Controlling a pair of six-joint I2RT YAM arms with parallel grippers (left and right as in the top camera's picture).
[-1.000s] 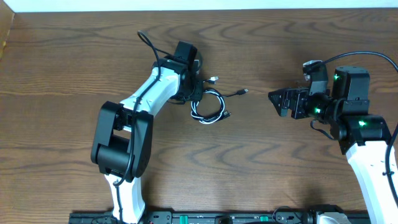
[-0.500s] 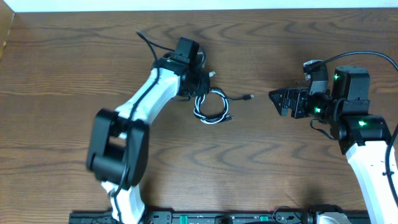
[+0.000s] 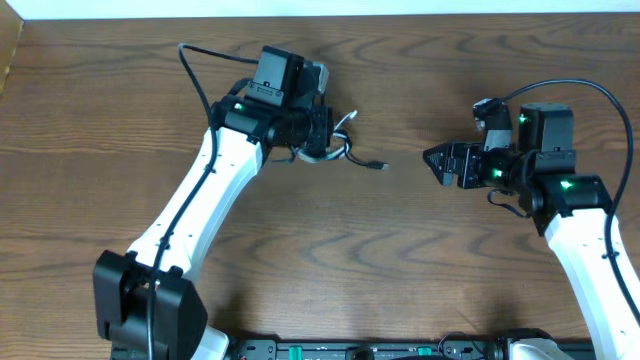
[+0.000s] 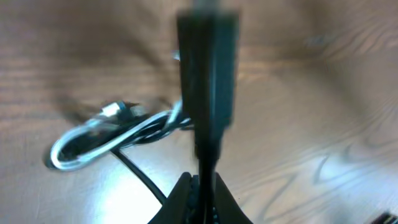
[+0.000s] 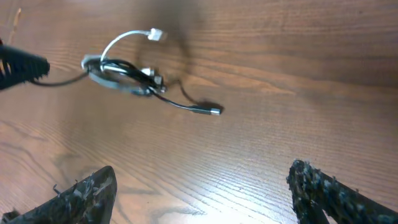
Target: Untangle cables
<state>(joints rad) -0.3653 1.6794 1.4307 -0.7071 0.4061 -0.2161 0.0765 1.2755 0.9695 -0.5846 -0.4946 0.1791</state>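
The white cable (image 4: 106, 140) and black cable (image 4: 134, 173) hang tangled in one small bundle (image 3: 335, 150) above the wooden table. A black plug end (image 3: 380, 165) trails right and a white plug end (image 3: 350, 116) points up. My left gripper (image 3: 318, 135) is shut on a black cable strand (image 4: 208, 74), which rises blurred from the jaws (image 4: 202, 186). My right gripper (image 3: 435, 160) is open and empty, well to the right of the bundle. In the right wrist view the bundle (image 5: 124, 70) lies far ahead of the open fingers (image 5: 202, 193).
The brown wooden table (image 3: 420, 270) spreads around both arms. The left arm's own thick black wire (image 3: 200, 55) loops above its wrist. The table's back edge (image 3: 400, 12) runs along the top.
My left arm moved up and slightly back, lifting the bundle with it; the loops pulled tighter and the black plug end followed. My right gripper edged slightly left.
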